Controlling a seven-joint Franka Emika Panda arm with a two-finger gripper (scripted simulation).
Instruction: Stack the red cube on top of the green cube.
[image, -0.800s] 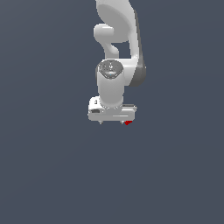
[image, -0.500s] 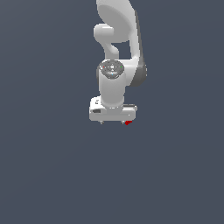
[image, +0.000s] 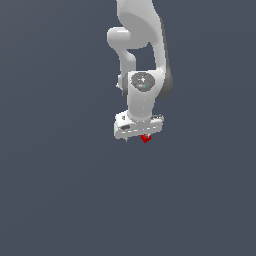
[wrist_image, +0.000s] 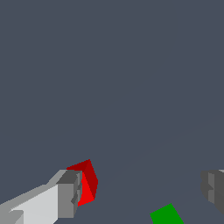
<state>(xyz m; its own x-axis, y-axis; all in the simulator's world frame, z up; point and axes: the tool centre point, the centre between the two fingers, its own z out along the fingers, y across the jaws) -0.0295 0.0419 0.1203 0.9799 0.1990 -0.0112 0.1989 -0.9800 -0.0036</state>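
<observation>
Two fingers of my gripper (wrist_image: 140, 192) stand wide apart in the wrist view, clamped on nothing. My one pad (wrist_image: 69, 194) is right against the red cube (wrist_image: 86, 183), and the green cube (wrist_image: 167, 215) lies on the floor at the bottom edge of that view. From the exterior view, the red cube (image: 145, 138) peeks out just under my gripper (image: 138, 131) on the grey floor (image: 60, 190).

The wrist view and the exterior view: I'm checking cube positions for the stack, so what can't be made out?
- Green cube: cut off by the wrist view's edge; unseen in the exterior view.
- Red cube: partly hidden under the end effector in the exterior view.
- Whether a finger touches the red cube: unclear.
</observation>
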